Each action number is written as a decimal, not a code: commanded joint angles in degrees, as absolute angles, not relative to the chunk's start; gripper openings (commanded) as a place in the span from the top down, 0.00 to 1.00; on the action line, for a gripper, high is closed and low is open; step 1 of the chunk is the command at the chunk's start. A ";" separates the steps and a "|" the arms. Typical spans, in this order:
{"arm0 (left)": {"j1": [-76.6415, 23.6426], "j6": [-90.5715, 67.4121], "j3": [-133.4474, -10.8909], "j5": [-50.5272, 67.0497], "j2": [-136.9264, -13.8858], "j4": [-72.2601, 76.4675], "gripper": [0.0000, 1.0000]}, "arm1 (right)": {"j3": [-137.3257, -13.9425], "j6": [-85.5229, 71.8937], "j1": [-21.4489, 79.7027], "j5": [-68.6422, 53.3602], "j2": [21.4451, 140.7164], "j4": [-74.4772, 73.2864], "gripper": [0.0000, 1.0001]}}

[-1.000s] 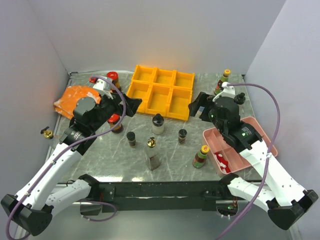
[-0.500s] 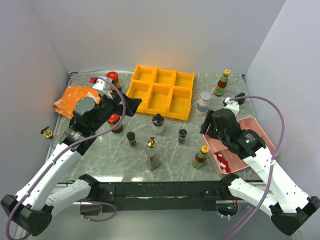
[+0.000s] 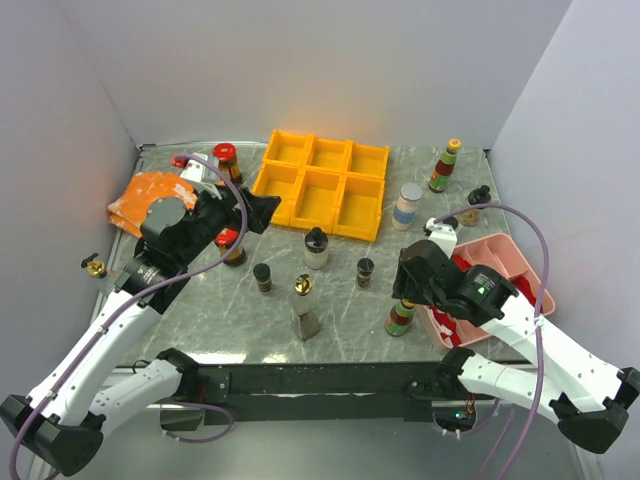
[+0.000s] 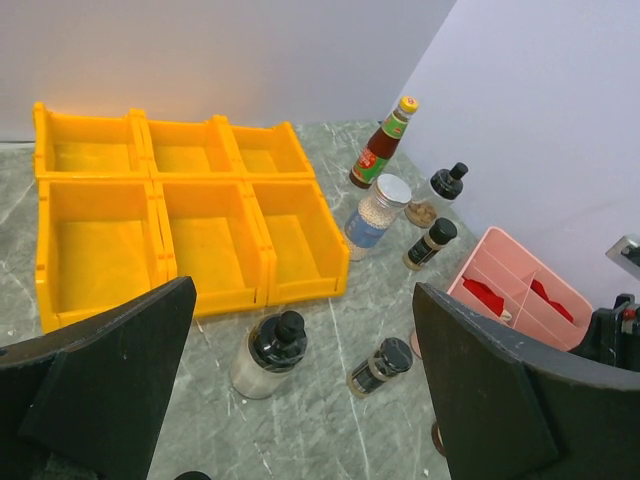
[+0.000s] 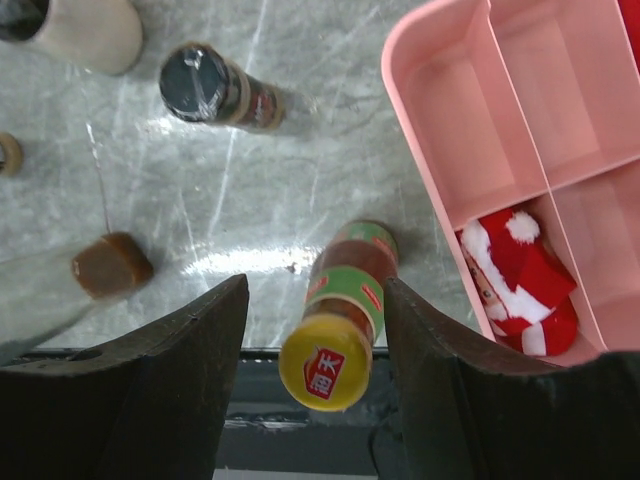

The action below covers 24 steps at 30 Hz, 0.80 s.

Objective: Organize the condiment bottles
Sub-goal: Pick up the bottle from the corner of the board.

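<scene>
Yellow-capped condiment bottle [image 5: 338,320], green-labelled, stands upright on the marbled table [image 5: 300,180] between the spread fingers of the right gripper [image 5: 315,290], whose jaws are open around it. It is just beside the pink tray [image 5: 470,110], which holds red and white packets [image 5: 515,275]. A black-capped jar [image 5: 213,88] stands farther out on the stone. Across the table, the left gripper [image 4: 303,292] hangs with its jaws wide apart and nothing between them, near the front left corner of the orange bin [image 4: 200,230]. Beyond its fingers, a black-stoppered pale bottle [image 4: 270,352] stands just off the bin's front. A silver-lidded jar [image 4: 377,212], a red sauce bottle [image 4: 383,143] and two black-capped shakers [image 4: 430,243] cluster toward the far right corner.
</scene>
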<state>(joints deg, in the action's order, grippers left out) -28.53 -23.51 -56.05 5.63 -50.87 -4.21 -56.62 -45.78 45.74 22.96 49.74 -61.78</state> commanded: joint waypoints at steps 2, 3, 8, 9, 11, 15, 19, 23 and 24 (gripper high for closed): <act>-28.65 -22.85 -57.04 4.40 -49.13 -2.90 0.04 | -54.50 -50.97 49.56 27.60 48.00 -66.09 0.37; -28.74 -22.85 -56.95 4.22 -49.04 -2.73 0.04 | -54.06 -51.32 49.74 27.42 47.47 -66.18 0.38; -28.74 -23.03 -57.04 4.92 -49.39 -2.81 0.04 | -50.45 -51.06 50.71 25.31 45.35 -64.34 0.41; -28.74 -23.03 -57.13 5.01 -49.57 -2.81 0.04 | -49.93 -50.98 50.97 25.23 45.26 -64.07 0.43; -28.65 -23.11 -57.04 5.18 -49.83 -2.81 0.04 | -49.66 -50.89 51.15 25.14 44.83 -63.46 0.45; -28.74 -23.12 -57.04 5.36 -49.92 -2.72 0.03 | -50.36 -50.01 51.42 25.84 44.65 -62.49 0.48; -28.74 -23.03 -57.04 5.01 -49.83 -2.81 0.04 | -51.76 -49.66 51.50 28.03 45.70 -63.19 0.61; -28.74 -23.03 -56.95 5.01 -49.57 -2.64 0.04 | -53.61 -49.13 51.50 29.97 46.67 -63.72 0.79; -28.74 -23.03 -56.78 5.10 -49.66 -2.55 0.04 | -55.09 -48.61 51.59 30.41 46.84 -63.98 0.91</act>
<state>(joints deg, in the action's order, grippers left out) -28.58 -23.44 -56.05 4.86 -50.11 -4.19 -50.41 -48.97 51.13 26.20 46.26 -64.47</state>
